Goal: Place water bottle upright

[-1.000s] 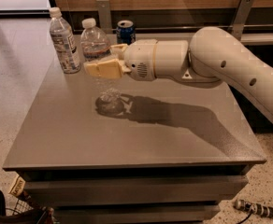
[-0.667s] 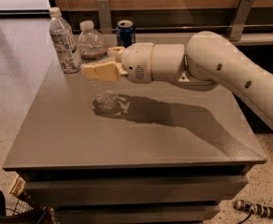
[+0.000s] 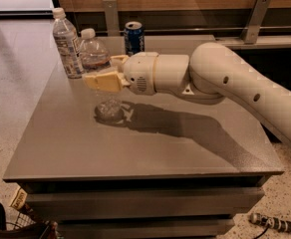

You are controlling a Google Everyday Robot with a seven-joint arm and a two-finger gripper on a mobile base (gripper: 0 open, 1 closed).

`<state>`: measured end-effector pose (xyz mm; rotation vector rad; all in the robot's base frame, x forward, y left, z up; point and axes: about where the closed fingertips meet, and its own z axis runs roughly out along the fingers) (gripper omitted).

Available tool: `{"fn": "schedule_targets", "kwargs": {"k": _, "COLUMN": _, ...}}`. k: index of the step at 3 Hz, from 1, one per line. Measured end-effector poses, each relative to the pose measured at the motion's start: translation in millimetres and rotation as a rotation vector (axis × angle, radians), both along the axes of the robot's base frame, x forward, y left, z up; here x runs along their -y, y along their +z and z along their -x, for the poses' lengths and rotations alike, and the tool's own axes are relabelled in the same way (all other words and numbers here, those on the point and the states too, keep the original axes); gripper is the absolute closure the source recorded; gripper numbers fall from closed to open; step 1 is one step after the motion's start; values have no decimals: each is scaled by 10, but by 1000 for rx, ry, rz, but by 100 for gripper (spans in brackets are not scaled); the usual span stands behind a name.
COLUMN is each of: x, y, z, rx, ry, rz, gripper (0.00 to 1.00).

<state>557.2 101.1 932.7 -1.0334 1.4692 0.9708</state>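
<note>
The water bottle (image 3: pixel 92 53), small, clear and ribbed with a white cap, stands close to upright at the back left of the grey table (image 3: pixel 150 148). My gripper (image 3: pixel 100 68) reaches in from the right and is shut on the bottle's middle, one tan finger (image 3: pixel 103 79) in front and one behind. The bottle's base (image 3: pixel 108 111) shows below the front finger, at or just above the tabletop; I cannot tell if it touches.
A taller smooth clear bottle (image 3: pixel 66 44) stands just left of the water bottle. A blue soda can (image 3: pixel 134 37) stands behind, near the table's far edge. A wooden wall with metal brackets runs along the back. My arm spans the table's right half.
My gripper has moved a little to the left with the water bottle in it, closer to the taller bottle. The other bottle and the can have not moved.
</note>
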Motion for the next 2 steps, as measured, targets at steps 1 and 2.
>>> {"fn": "schedule_targets", "kwargs": {"k": 1, "x": 39, "y": -222, "z": -115, "rx": -32, "ry": -57, "rz": 9, "gripper": 100}}
{"fn": "schedule_targets", "kwargs": {"k": 2, "x": 91, "y": -344, "z": -194, "rx": -37, "ry": -78, "rz": -2, "gripper": 100}}
